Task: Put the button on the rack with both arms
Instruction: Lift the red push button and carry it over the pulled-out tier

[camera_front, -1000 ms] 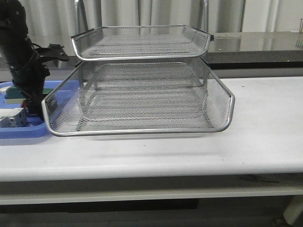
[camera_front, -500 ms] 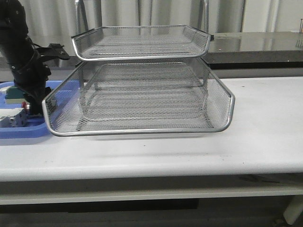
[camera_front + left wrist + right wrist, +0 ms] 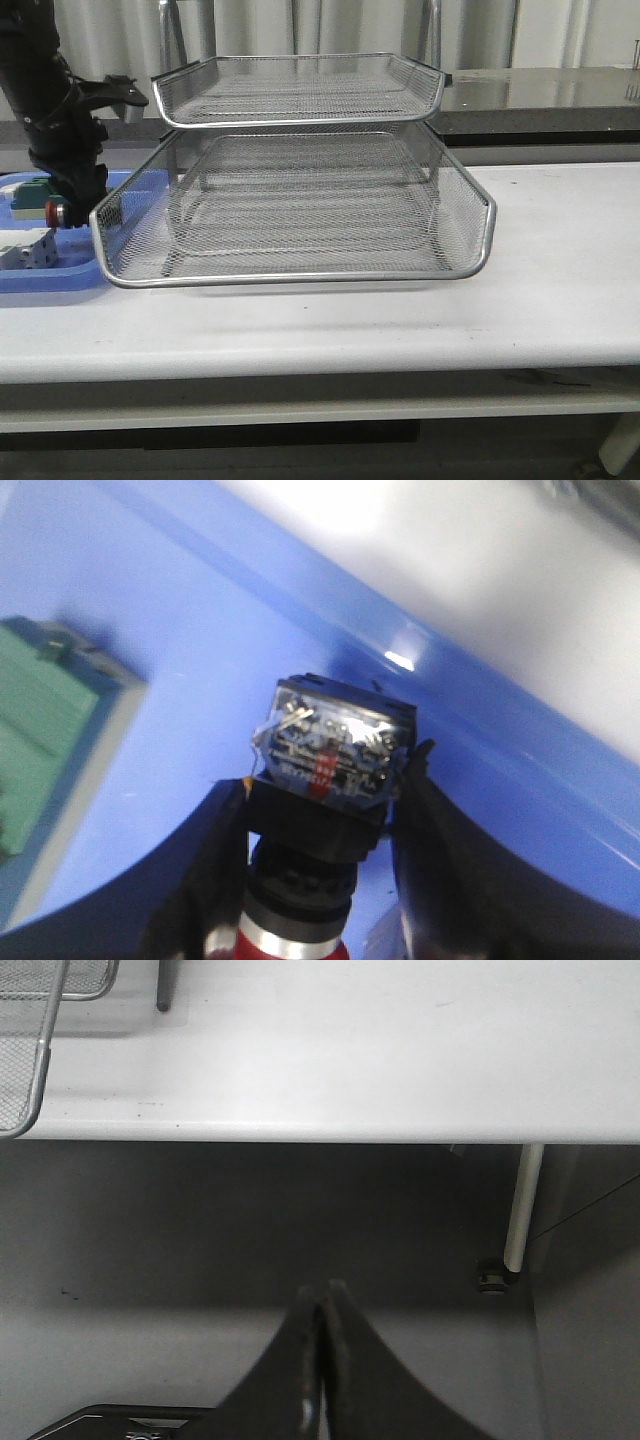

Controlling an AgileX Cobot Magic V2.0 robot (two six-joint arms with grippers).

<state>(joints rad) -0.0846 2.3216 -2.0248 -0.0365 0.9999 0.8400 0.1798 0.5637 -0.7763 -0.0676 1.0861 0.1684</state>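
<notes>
The left end effector [image 3: 325,810], clamped on the button [image 3: 330,755], is just lifting it off the blue tray [image 3: 45,272]; the right end effector [image 3: 322,1345] is closed, empty.

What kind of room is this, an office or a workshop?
Probably a workshop or robot test lab, not an office. A plain white workbench carries a wire rack and a blue parts tray, the left gripper holds an industrial button, and pale curtains hang behind.

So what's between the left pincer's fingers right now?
The button, clamped by its black body between the fingers, above the blue tray. The left wrist view shows it best.
</notes>
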